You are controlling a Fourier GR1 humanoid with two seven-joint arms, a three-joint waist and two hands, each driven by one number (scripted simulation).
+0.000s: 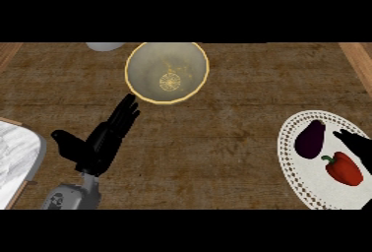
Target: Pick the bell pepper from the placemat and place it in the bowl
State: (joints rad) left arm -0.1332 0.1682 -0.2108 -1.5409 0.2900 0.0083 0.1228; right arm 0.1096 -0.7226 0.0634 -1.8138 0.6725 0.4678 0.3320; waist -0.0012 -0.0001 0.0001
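Observation:
A red bell pepper (344,169) with a green stem lies on a white lace-edged placemat (305,182) at the right, next to a dark purple eggplant (310,139). A tan bowl (168,72) with a yellow rim stands at the top middle. My right hand (357,147) enters from the right edge, its fingers straight, just above and right of the pepper and apart from it. My left hand (102,140) rests open at the lower left, fingers pointing up toward the bowl's lower left rim.
A grey-white object (105,46) shows partly at the top, left of the bowl. A white marbled board (16,157) sits at the left edge. Wooden strips (359,61) border the brown counter at both sides.

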